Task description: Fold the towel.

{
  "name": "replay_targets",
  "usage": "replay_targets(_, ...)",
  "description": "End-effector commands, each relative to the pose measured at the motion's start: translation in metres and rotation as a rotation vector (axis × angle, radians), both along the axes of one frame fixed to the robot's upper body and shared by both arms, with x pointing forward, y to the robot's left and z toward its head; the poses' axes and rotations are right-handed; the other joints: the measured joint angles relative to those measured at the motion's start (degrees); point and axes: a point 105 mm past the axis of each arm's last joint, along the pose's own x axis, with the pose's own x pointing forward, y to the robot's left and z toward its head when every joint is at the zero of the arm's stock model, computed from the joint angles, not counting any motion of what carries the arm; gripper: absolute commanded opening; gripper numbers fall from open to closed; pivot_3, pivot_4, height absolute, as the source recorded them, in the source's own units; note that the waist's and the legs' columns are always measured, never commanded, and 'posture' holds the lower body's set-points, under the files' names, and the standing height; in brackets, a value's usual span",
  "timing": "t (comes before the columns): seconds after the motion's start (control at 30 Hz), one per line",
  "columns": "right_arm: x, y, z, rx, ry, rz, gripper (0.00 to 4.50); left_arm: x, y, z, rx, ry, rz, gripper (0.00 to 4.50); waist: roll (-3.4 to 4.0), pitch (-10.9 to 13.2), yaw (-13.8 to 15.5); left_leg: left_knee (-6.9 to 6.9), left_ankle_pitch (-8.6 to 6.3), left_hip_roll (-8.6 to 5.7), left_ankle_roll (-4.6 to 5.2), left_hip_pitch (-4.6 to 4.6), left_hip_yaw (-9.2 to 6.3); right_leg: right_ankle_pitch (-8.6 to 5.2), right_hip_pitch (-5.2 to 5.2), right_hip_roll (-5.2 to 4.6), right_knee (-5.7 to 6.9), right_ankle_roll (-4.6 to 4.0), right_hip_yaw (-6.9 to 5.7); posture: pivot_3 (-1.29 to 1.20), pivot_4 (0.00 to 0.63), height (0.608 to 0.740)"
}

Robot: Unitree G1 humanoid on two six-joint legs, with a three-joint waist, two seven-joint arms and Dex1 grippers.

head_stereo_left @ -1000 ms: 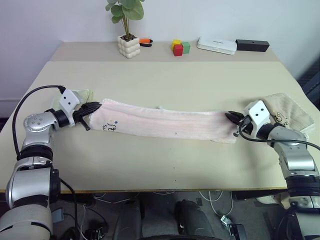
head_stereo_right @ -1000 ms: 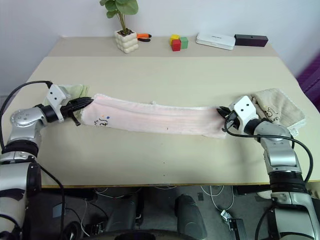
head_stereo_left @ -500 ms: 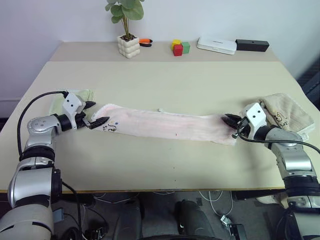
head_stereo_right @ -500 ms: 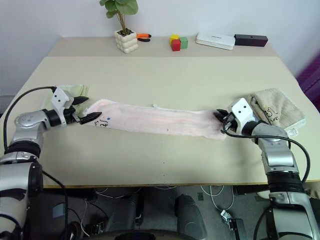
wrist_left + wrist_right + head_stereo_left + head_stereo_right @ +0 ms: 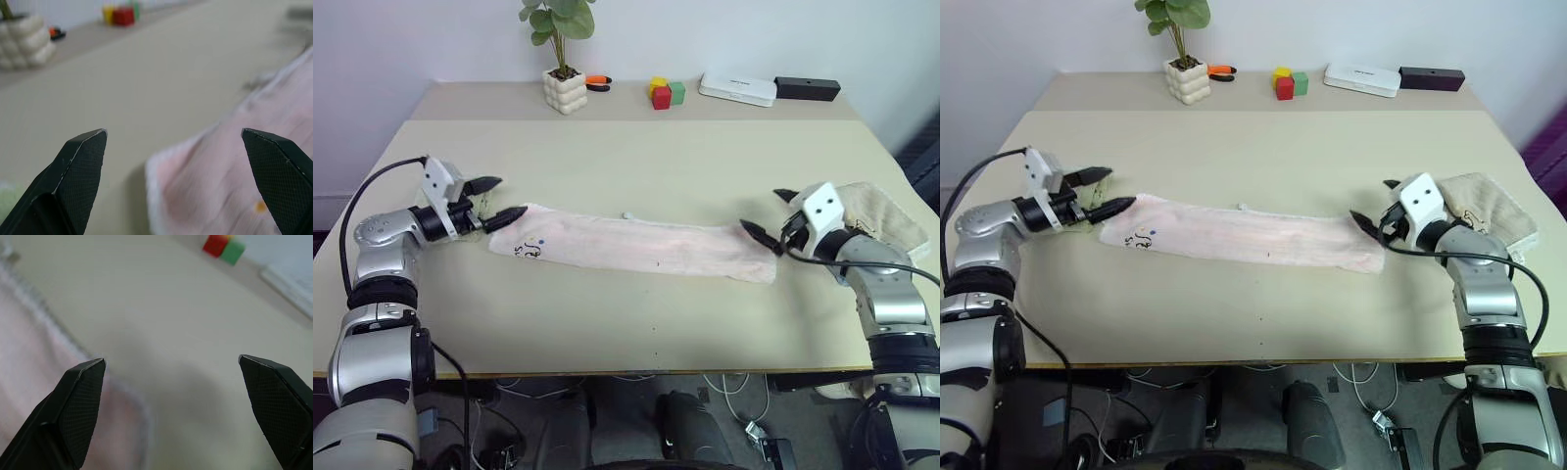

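Beige and matte, the wide worktop (image 5: 636,313) carries a long pale pink fluffy towel (image 5: 636,245) stretched flat across its middle, its long axis running side to side between the two arms and sloping slightly nearer the camera toward the right end. Its left end bears a small dark embroidered mark (image 5: 530,250). The left tool (image 5: 499,197) hovers just beside that left end with its black fingers spread wide and empty; the right tool (image 5: 770,215) hovers just beside the right end, likewise spread wide and holding nothing. A pale green folded cloth (image 5: 1087,209) lies under the left tool and a tan folded cloth (image 5: 886,217) lies behind the right one. Judging from this, the main risk is a fresh grasp catching only one layer of the fluffy pile, or only the scalloped edge, so the end slips out mid-fold; a tool dipping too far outward could also snag the neighbouring cloth. Uneven lifts would skew the fold line.
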Motion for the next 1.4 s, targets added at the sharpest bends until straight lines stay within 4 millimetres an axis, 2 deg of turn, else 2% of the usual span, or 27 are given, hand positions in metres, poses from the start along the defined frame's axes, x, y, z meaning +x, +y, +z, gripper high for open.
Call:
replay_targets(0.03,-0.001,0.019,0.036,0.111,-0.104,0.041,3.97,0.003,-0.008,0.035,-0.161,-0.058,-0.002,3.30,0.00,0.00,-0.07,0.00,0.00,0.00,0.00,0.00,-0.01,0.00,0.00,0.00,0.01,0.00,0.00,0.00,0.150,0.740)
replay_targets(0.1,-0.001,0.035,0.041,0.167,-0.113,0.052,3.19,0.009,-0.018,0.045,-0.252,-0.069,0.034,2.33,0.00,0.00,0.00,0.01,0.00,0.00,0.00,-0.01,-0.02,0.00,0.01,0.00,0.01,0.00,0.00,0.00,0.150,0.740)
replay_targets(0.2,0.002,0.059,0.041,0.261,-0.120,0.028,1.69,0.014,-0.045,0.048,-0.332,-0.051,0.062,0.81,0.00,0.00,0.03,0.04,0.00,0.00,0.00,-0.03,-0.06,0.01,0.01,-0.01,0.03,0.01,-0.01,0.00,0.150,0.740)
replay_targets(0.23,0.003,0.068,0.038,0.285,-0.120,0.012,1.06,0.015,-0.054,0.045,-0.353,-0.038,0.076,0.22,0.00,-0.01,0.04,0.04,0.00,-0.01,0.00,-0.03,-0.06,0.01,0.01,-0.01,0.03,0.02,-0.01,0.00,0.150,0.740)
replay_targets(0.27,0.004,0.076,0.033,0.296,-0.116,-0.007,0.58,0.017,-0.065,0.041,-0.373,-0.021,0.083,0.00,-0.01,-0.01,0.04,0.06,0.00,0.00,0.00,-0.03,-0.08,0.01,0.01,-0.01,0.06,0.02,-0.01,0.00,0.150,0.740)
replay_targets(0.3,0.005,0.083,0.029,0.308,-0.112,-0.023,0.04,0.018,-0.074,0.038,-0.395,-0.008,0.091,0.00,-0.01,-0.01,0.03,0.06,0.00,0.00,0.00,-0.03,-0.08,0.01,0.01,-0.01,0.06,0.02,-0.01,0.00,0.150,0.740)
replay_targets(0.43,0.009,0.102,0.017,0.394,-0.084,-0.081,0.04,0.019,-0.113,0.014,-0.445,0.074,0.114,0.00,-0.01,-0.01,0.05,0.07,0.00,-0.02,-0.01,-0.05,-0.08,0.02,0.00,-0.01,0.05,0.02,0.00,0.00,0.150,0.740)
replay_targets(0.53,0.012,0.125,-0.007,0.401,-0.014,-0.098,0.04,0.019,-0.141,-0.009,-0.492,0.178,0.112,0.00,-0.01,-0.02,0.11,0.07,0.01,-0.03,-0.01,-0.05,-0.09,0.02,0.01,-0.01,0.04,0.03,-0.01,0.00,0.150,0.740)
replay_targets(0.63,0.013,0.137,-0.025,0.411,0.045,-0.121,0.04,0.018,-0.150,-0.026,-0.531,0.253,0.125,0.00,-0.01,-0.02,-0.29,0.05,0.01,-0.03,-0.01,-0.04,-0.10,0.02,0.00,0.01,0.03,0.02,-0.01,0.00,0.150,0.740)
replay_targets(0.73,0.014,0.140,-0.050,0.377,0.096,-0.178,0.04,0.017,-0.153,-0.050,-0.457,0.306,0.157,0.00,0.00,-0.03,-0.83,0.00,0.01,-0.03,-0.01,-0.04,-0.12,0.02,0.00,0.01,0.01,0.02,-0.01,0.00,0.150,0.740)
replay_targets(0.8,0.016,0.130,-0.064,0.359,0.130,-0.240,0.04,0.020,-0.142,-0.061,-0.437,0.320,0.216,0.00,0.00,-0.03,-0.95,-0.02,0.01,-0.04,-0.01,-0.03,-0.12,0.02,0.01,0.01,-0.01,0.02,-0.01,0.00,0.150,0.740)
replay_targets(0.93,0.017,0.115,-0.071,0.335,0.138,-0.285,0.04,0.023,-0.120,-0.077,-0.362,0.323,0.293,0.00,-0.01,-0.06,-0.96,-0.04,0.01,-0.03,-0.01,-0.03,-0.13,0.02,-0.01,0.02,-0.01,0.02,-0.02,0.00,0.150,0.740)
replay_targets(1.13,0.019,0.082,-0.082,0.315,0.166,-0.449,0.04,0.027,-0.094,-0.075,-0.350,0.300,0.359,0.00,-0.04,-0.11,-0.91,-0.04,0.01,-0.04,-0.01,-0.01,-0.14,0.02,0.04,0.00,-0.02,0.02,-0.03,0.00,0.150,0.740)
replay_targets(1.4,0.013,0.052,-0.077,0.301,0.131,-0.545,0.04,0.027,-0.071,-0.080,-0.324,0.285,0.404,0.00,-0.07,-0.15,-0.91,-0.05,0.01,-0.04,-0.01,0.01,-0.14,0.02,0.06,0.00,-0.03,0.02,-0.03,0.00,0.150,0.740)
